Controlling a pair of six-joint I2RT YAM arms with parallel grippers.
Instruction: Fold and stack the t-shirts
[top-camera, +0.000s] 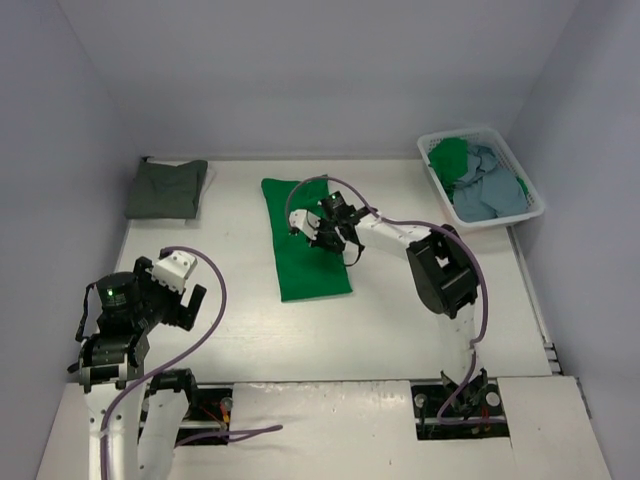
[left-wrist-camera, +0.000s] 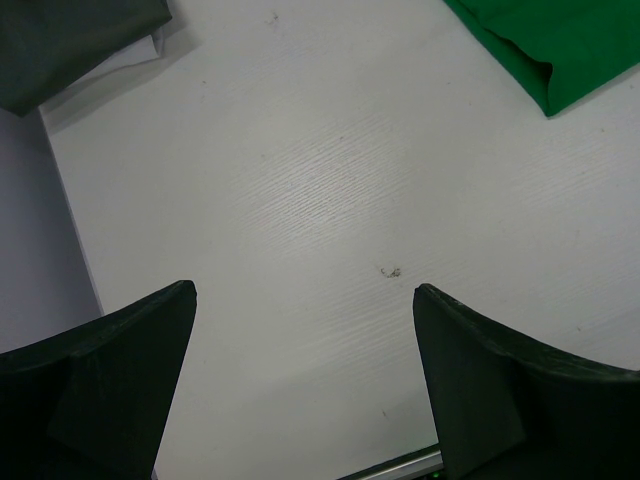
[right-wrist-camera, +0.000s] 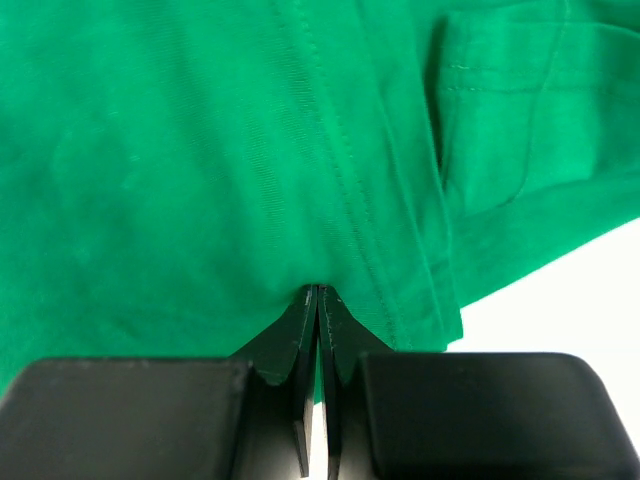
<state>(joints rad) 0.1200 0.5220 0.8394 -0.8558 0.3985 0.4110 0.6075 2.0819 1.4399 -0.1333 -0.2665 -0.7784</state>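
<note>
A bright green t-shirt (top-camera: 305, 255) lies folded into a long strip in the middle of the table. My right gripper (top-camera: 300, 228) is low over its upper right part. In the right wrist view the right gripper (right-wrist-camera: 317, 290) is shut, its tips pinching a pucker of the green t-shirt (right-wrist-camera: 200, 150) near a hem. A folded dark grey-olive t-shirt (top-camera: 167, 188) rests at the far left, with a white cloth edge (left-wrist-camera: 135, 50) showing under it. My left gripper (top-camera: 175, 305) hovers wide open over bare table near the left front; the left gripper (left-wrist-camera: 305, 295) holds nothing.
A white plastic basket (top-camera: 432, 140) at the far right holds a light blue t-shirt (top-camera: 490, 190) and more green cloth (top-camera: 450, 158). Grey walls close in the table on three sides. Purple cables loop off both arms.
</note>
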